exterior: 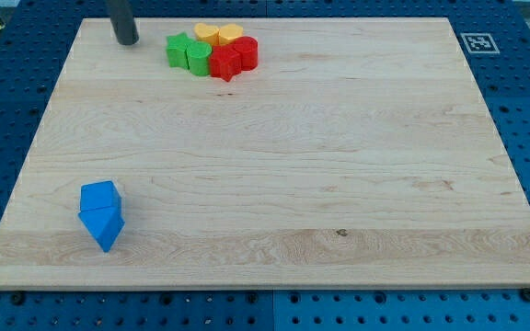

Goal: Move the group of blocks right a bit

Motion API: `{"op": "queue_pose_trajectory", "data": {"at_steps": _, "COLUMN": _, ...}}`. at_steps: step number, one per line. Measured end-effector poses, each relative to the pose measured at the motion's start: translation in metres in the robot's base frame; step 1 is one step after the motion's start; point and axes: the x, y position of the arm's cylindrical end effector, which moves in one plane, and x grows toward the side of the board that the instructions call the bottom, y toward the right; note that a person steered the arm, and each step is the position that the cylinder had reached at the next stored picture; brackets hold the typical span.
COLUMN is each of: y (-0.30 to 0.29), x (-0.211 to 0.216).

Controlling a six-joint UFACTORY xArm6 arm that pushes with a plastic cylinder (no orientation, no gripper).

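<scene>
A tight group of blocks sits near the view's top, left of centre. It holds a green star-like block (pixel 179 50), a second green block (pixel 198 57), a red star-like block (pixel 224 63), a red rounded block (pixel 246 51), a yellow block (pixel 208 34) and a yellow heart-like block (pixel 230 34). My tip (pixel 127 41) rests on the wooden board (pixel 283 165), to the left of the group, a short gap from the green star-like block.
A blue cube-like block (pixel 99 197) and a blue triangular block (pixel 103 226) touch each other near the view's bottom left. A fiducial marker (pixel 478 42) sits at the board's top right corner. Blue pegboard surrounds the board.
</scene>
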Motion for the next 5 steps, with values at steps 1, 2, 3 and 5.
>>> {"op": "queue_pose_trajectory", "data": {"at_steps": 1, "y": 0.012, "x": 0.016}}
{"op": "queue_pose_trajectory", "data": {"at_steps": 2, "y": 0.031, "x": 0.017}}
{"op": "queue_pose_trajectory", "data": {"at_steps": 3, "y": 0.053, "x": 0.017}}
{"op": "queue_pose_trajectory", "data": {"at_steps": 5, "y": 0.071, "x": 0.017}}
